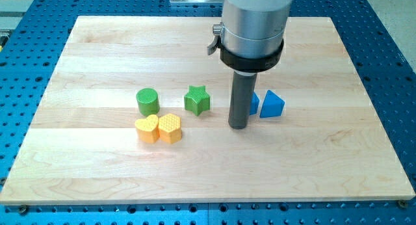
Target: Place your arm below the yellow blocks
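Note:
Two yellow blocks lie touching side by side at the board's lower left of centre: a yellow heart (pixel 147 129) on the left and a yellow hexagon (pixel 170 127) on the right. My tip (pixel 238 126) stands on the board well to the right of the yellow hexagon, at about the same height in the view. It touches no yellow block. The rod hides part of a blue block behind it.
A green cylinder (pixel 147 101) stands just above the yellow heart. A green star (pixel 197 99) lies left of the rod. A blue triangle (pixel 272 105) and a partly hidden blue block (pixel 253 103) lie right of the rod. The wooden board (pixel 97 49) rests on a blue perforated table.

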